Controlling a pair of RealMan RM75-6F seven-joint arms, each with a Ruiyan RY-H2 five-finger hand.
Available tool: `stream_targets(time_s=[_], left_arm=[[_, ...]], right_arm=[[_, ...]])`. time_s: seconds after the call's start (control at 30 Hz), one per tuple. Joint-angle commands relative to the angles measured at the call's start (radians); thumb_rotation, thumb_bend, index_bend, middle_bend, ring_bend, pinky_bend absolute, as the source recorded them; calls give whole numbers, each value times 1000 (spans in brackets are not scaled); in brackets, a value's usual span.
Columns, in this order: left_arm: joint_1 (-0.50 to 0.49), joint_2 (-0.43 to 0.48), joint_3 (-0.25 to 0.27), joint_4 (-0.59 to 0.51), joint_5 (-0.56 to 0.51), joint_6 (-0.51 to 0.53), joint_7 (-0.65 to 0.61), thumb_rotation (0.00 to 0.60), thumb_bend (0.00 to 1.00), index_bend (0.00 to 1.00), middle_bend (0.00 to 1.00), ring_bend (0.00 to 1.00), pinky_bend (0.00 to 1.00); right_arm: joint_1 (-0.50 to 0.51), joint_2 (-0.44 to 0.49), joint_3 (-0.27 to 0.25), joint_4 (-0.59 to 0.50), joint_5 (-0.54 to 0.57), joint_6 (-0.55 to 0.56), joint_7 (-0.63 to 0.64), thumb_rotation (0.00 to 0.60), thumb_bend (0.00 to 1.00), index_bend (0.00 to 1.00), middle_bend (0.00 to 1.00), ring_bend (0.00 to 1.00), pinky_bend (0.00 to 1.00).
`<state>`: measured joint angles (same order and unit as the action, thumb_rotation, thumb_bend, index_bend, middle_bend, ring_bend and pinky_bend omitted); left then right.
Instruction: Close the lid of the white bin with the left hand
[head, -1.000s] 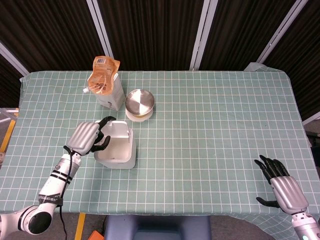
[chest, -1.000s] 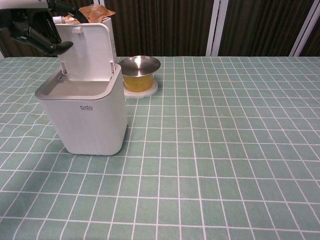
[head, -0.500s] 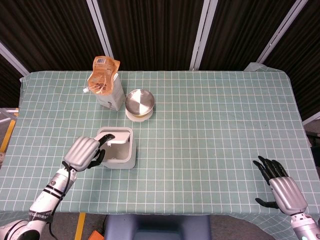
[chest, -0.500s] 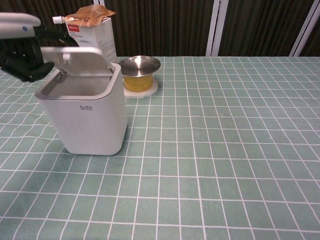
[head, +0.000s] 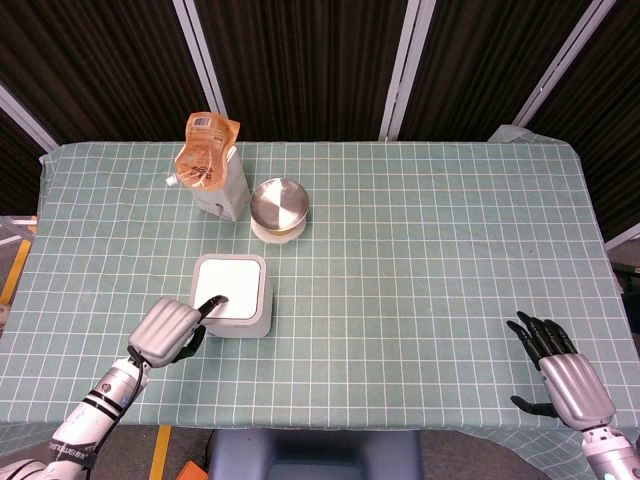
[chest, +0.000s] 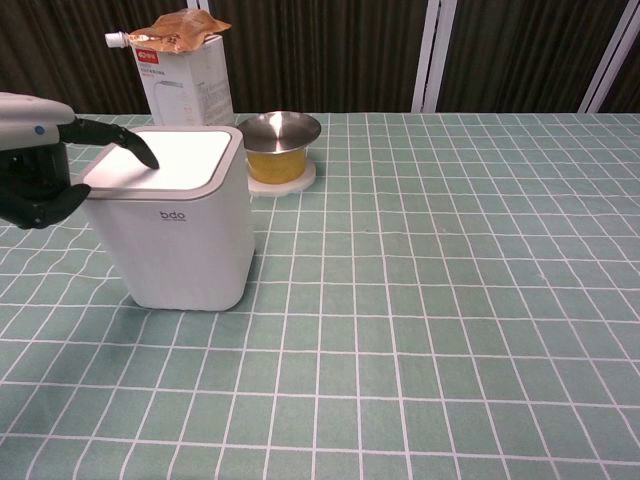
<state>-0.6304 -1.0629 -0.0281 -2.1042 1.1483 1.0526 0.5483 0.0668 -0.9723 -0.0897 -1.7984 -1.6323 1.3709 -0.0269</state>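
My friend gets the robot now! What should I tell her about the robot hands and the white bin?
Left robot hand: one finger rests on the lid; it holds nothing.
Right robot hand: open, idle at the table's near right edge.
White bin: stands near the left side, in front of the carton and steel bowl.
Done: lid lies flat, looks closed.
Left: lift the left robot hand away.

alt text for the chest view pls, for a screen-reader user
A white bin stands on a green checked tablecloth with its lid shut flat, and the left hand rests a dark fingertip on the lid. Behind stand a white carton topped by an orange pouch and a steel bowl.
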Motion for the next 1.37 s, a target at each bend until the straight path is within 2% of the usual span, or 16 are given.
stream_targets(time_s=[0.03, 0.2, 0.33, 0.43, 0.47, 0.63, 0.7, 0.73, 0.8, 0.87, 0.9, 0.97, 1.0, 1.07, 1.1, 1.37], left_arm=[[-10, 4, 11, 4, -26, -23, 20, 600, 682, 149, 1000, 1000, 1000], [-38, 16, 25, -4, -90, -68, 53, 600, 683, 108, 1000, 1000, 1000], [-32, 18, 23, -16, -75, -53, 33, 600, 682, 46, 1000, 1000, 1000], [19, 14, 5, -15, 60, 39, -58, 600, 666, 5, 951, 975, 1000], [41, 14, 4, -10, 117, 79, -85, 600, 652, 0, 905, 947, 1000], [169, 55, 62, 20, 379, 271, -194, 600, 594, 0, 711, 757, 991], [227, 68, 108, 60, 472, 336, -257, 600, 576, 0, 591, 580, 838], [251, 69, 128, 91, 511, 364, -283, 600, 564, 0, 501, 467, 685], [320, 50, 170, 188, 574, 446, -343, 600, 513, 0, 210, 153, 238], [378, 12, 185, 282, 595, 522, -407, 600, 477, 0, 50, 22, 58], [405, -15, 187, 332, 600, 561, -450, 600, 464, 1, 9, 0, 19], [463, -85, 186, 467, 572, 626, -572, 600, 449, 2, 0, 0, 4], [485, -120, 182, 545, 536, 627, -633, 600, 441, 2, 0, 0, 3], [497, -152, 172, 628, 471, 584, -674, 600, 434, 0, 0, 0, 2], [492, -147, 175, 649, 461, 550, -653, 600, 432, 0, 0, 0, 1], [495, -155, 172, 654, 525, 569, -624, 600, 430, 0, 0, 0, 0]], right_arm=[[0, -1, 0, 0, 1, -1, -3, 600, 123, 0, 0, 0, 0], [3, -5, -2, 0, 1, -10, -11, 600, 123, 0, 0, 0, 0], [3, -6, -2, -2, 5, -13, -12, 600, 123, 0, 0, 0, 0], [1, -3, -1, -4, 5, -7, -5, 600, 123, 0, 0, 0, 0], [0, -2, -1, -4, 4, -5, -3, 600, 123, 0, 0, 0, 0], [0, 1, -5, -5, -1, -6, -3, 600, 123, 0, 0, 0, 0], [-1, 1, -7, -5, -5, -6, -7, 600, 123, 0, 0, 0, 0], [-1, 1, -7, -6, -5, -7, -8, 600, 123, 0, 0, 0, 0], [0, 0, -8, -6, -5, -10, -10, 600, 123, 0, 0, 0, 0], [0, -1, -8, -6, -3, -11, -12, 600, 123, 0, 0, 0, 0], [0, -1, -8, -6, -3, -12, -13, 600, 123, 0, 0, 0, 0], [1, -2, -10, -8, -3, -15, -15, 600, 123, 0, 0, 0, 0], [0, -1, -11, -11, -3, -16, -16, 600, 123, 0, 0, 0, 0], [0, -1, -12, -14, -7, -15, -18, 600, 123, 0, 0, 0, 0], [0, -3, -14, -13, -13, -15, -19, 600, 123, 0, 0, 0, 0], [2, -6, -22, -12, -23, -23, -26, 600, 123, 0, 0, 0, 0]])
